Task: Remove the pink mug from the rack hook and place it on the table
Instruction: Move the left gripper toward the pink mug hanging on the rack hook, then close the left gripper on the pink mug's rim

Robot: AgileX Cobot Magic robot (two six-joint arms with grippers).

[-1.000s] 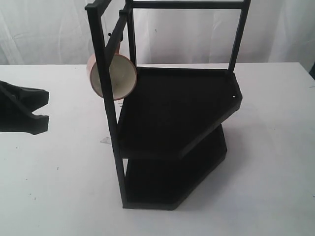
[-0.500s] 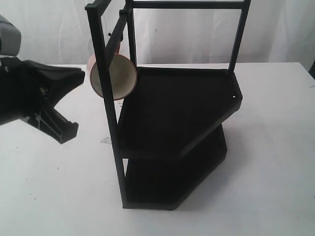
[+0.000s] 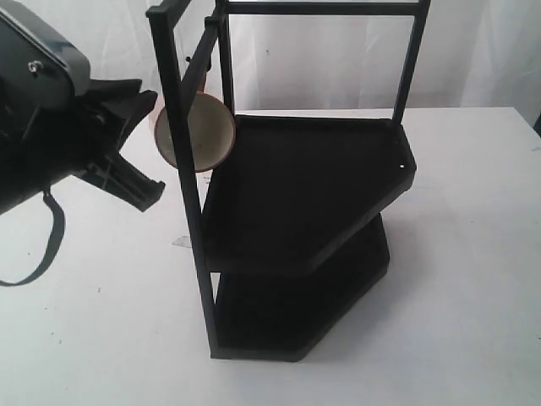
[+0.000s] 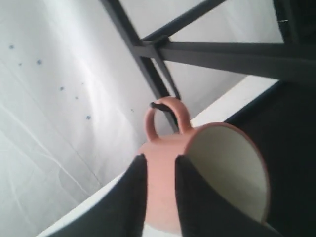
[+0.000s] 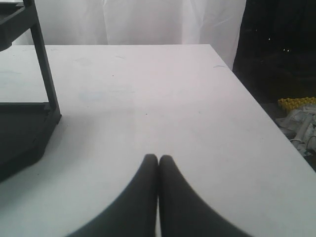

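Observation:
The pink mug (image 3: pixel 211 131) hangs by its handle on the rack hook (image 4: pixel 157 104), its cream inside facing the exterior camera, high on the left post of the black rack (image 3: pixel 304 186). My left gripper (image 3: pixel 156 144) is open just left of the mug, both fingertips close together by its upper left side. In the left wrist view the mug's pink body (image 4: pixel 160 177) shows between the open gripper's (image 4: pixel 159 159) dark fingertips; contact cannot be told. My right gripper (image 5: pixel 158 158) is shut and empty over the white table (image 5: pixel 148 89), out of the exterior view.
The rack's left post (image 3: pixel 182 169) crosses in front of the mug. Its two angular shelves spread to the right. A corner of the rack base (image 5: pixel 24 128) lies beside the right gripper. The table's edge (image 5: pixel 256 108) drops off near it. White tabletop (image 3: pixel 456 279) surrounds the rack.
My left gripper has risen from low at the left edge and moved right, up to the mug's side, now opening. The mug and rack have not moved.

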